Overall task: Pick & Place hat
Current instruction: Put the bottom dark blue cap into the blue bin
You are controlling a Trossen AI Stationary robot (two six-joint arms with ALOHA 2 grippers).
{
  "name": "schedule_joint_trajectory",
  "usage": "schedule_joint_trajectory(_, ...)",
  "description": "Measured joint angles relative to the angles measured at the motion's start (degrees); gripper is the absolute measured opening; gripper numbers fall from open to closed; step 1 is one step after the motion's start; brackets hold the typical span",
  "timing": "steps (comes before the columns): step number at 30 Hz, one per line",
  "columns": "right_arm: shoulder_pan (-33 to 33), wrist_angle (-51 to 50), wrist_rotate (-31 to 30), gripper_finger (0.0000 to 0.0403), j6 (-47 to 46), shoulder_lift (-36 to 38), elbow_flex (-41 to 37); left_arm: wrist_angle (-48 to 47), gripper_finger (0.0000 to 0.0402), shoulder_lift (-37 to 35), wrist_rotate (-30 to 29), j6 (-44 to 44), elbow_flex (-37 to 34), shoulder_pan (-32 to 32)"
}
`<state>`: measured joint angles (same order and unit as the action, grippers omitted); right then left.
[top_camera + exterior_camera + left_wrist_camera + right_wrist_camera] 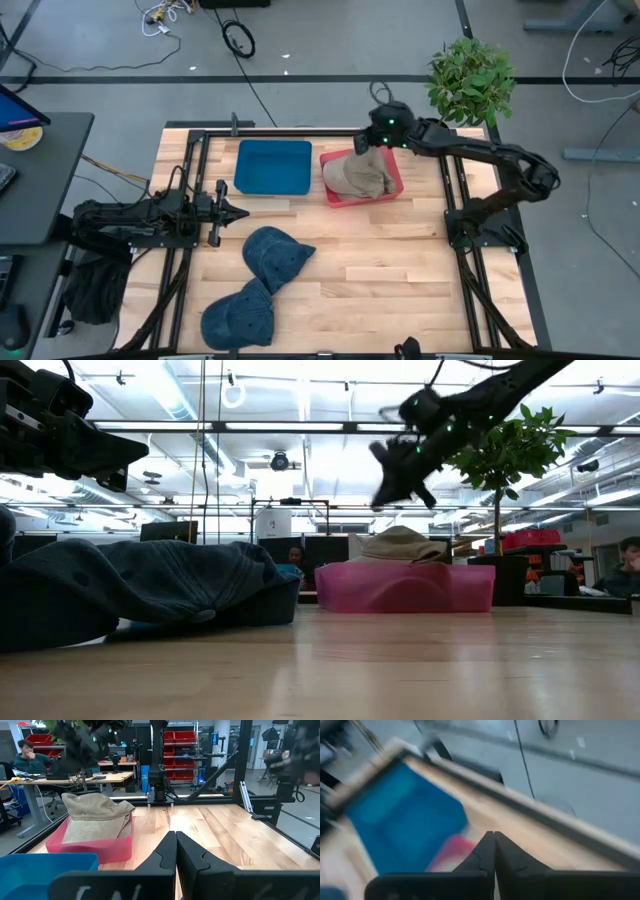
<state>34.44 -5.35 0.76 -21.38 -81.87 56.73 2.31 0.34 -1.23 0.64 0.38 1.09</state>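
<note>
A tan hat (358, 177) lies in the pink bin (396, 172) at the table's far side; it also shows in the low view as the tan hat (402, 544) and in the left wrist view (95, 815). My right gripper (360, 147) hovers shut just above the hat's far edge, clear of it (386, 498), with its fingers together (493, 835). Two blue hats (275, 256) (240, 316) lie on the table's near left. My left gripper (240, 212) waits shut at the left, above the table (175, 835).
A blue bin (273, 166) sits left of the pink bin. A potted plant (470, 80) stands at the far right corner. Black frame rails run along the table's left and right sides. Bare wood lies on the near right (400, 270).
</note>
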Motion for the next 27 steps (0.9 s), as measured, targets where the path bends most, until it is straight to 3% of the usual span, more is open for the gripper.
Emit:
schedule_joint_trajectory(5,-0.49,8.00,2.31,0.0005,-1.72,3.97,0.04,-0.01,0.0003,0.02,-0.01,0.00,0.01,0.01)
schedule_joint_trajectory(9,-1.27,11.79,6.60,0.0002,1.99,8.38,0.07,-0.01,0.0003,0.00,0.00,-0.01,0.02,0.01)
schedule_joint_trajectory(21,-6.60,14.16,13.05,0.0001,6.43,16.31,0.17,0.00,0.0003,0.02,0.02,0.00,0.02,0.02)
schedule_joint_trajectory(27,-9.06,15.36,21.07,0.0001,5.69,19.00,0.09,0.00,0.0003,0.02,0.02,0.00,0.02,0.02)
